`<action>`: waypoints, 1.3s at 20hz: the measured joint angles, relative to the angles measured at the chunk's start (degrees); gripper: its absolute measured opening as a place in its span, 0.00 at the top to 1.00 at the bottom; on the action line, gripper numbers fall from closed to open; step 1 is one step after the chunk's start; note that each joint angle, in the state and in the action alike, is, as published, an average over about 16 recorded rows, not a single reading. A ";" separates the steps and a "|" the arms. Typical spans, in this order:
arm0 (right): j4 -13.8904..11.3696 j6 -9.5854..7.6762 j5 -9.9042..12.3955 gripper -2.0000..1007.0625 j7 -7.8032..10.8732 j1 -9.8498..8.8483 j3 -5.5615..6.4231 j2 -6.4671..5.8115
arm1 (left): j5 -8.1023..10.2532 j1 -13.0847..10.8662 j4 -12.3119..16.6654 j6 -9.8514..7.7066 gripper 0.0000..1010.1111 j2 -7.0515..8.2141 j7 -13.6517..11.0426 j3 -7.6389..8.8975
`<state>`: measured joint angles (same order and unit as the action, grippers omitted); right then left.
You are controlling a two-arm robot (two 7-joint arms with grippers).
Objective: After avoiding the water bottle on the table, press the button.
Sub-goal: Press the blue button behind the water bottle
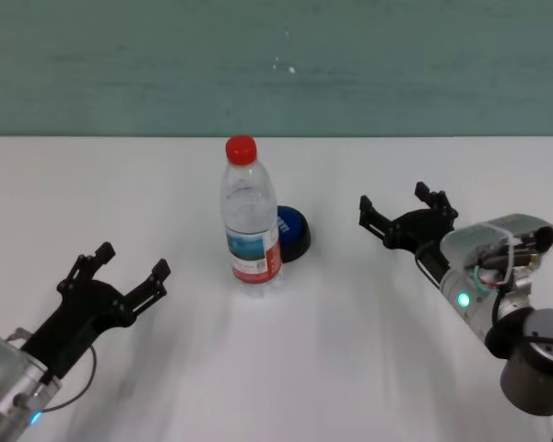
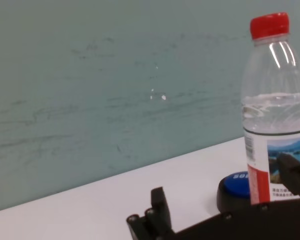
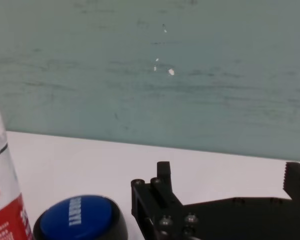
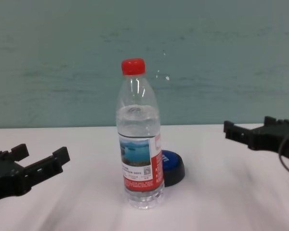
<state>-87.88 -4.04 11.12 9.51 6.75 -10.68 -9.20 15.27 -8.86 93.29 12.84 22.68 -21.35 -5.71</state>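
A clear water bottle (image 1: pixel 250 230) with a red cap and red-and-white label stands upright mid-table. The blue button (image 1: pixel 292 232) on a black base sits just behind it and to its right, partly hidden by the bottle. Both show in the chest view, bottle (image 4: pixel 139 154) and button (image 4: pixel 172 166), in the left wrist view, bottle (image 2: pixel 276 115) and button (image 2: pixel 236 189), and the button in the right wrist view (image 3: pixel 79 220). My right gripper (image 1: pixel 398 214) is open, hovering to the right of the button. My left gripper (image 1: pixel 122 272) is open, low at the front left.
The white table (image 1: pixel 350 350) runs back to a teal wall. Nothing else stands on it.
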 joint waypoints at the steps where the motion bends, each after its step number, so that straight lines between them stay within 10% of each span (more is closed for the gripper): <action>1: 0.51 -0.09 -0.01 0.00 0.29 0.51 -0.07 0.01 | 0.00 0.00 0.00 0.00 0.00 0.00 0.00 0.00; 26: 15.84 -0.28 -0.20 0.00 5.30 13.92 -4.68 1.03 | 0.00 0.00 0.00 0.00 0.00 0.00 0.00 0.00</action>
<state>-72.04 -4.32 10.92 14.81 20.67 -15.36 -8.17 15.27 -8.86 93.30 12.84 22.68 -21.35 -5.71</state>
